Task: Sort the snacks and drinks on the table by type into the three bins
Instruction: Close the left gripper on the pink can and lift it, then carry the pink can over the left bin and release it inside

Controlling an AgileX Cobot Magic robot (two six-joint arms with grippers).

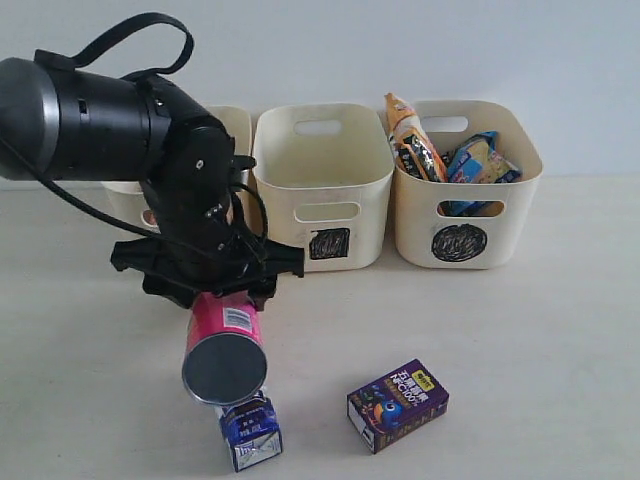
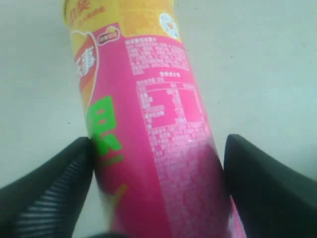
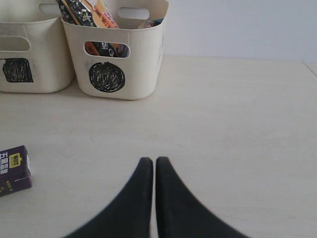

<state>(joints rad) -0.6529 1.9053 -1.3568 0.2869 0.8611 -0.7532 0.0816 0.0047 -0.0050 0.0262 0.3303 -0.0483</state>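
- The left gripper [image 1: 207, 283] was clamped on the pink chip tube [image 1: 224, 341], with its black fingers [image 2: 47, 196] pressed against either side of the tube in the left wrist view.
- The tube was tilted, its round metal end facing the exterior camera and overlapping the top of the blue and white carton [image 1: 251, 432] in that view.
- The blue and white carton stood on the table [image 1: 560, 350] at the front, and the purple carton [image 1: 397, 405] lay just to its right, apart from it.
- The right gripper [image 3: 154, 161] was pressed fully together with nothing in it, above bare table; the purple carton was well off to one side of it.
- At the back, three bins stood in a row.
- The bin with the circle [image 1: 465, 205] held the orange and black packet [image 1: 410, 140] and the blue and white packet [image 1: 480, 160], both sticking up over the rim.
- The bin with the square [image 1: 320, 180] stood in the middle.
- The third bin [image 1: 232, 125] was mostly hidden behind the left arm.
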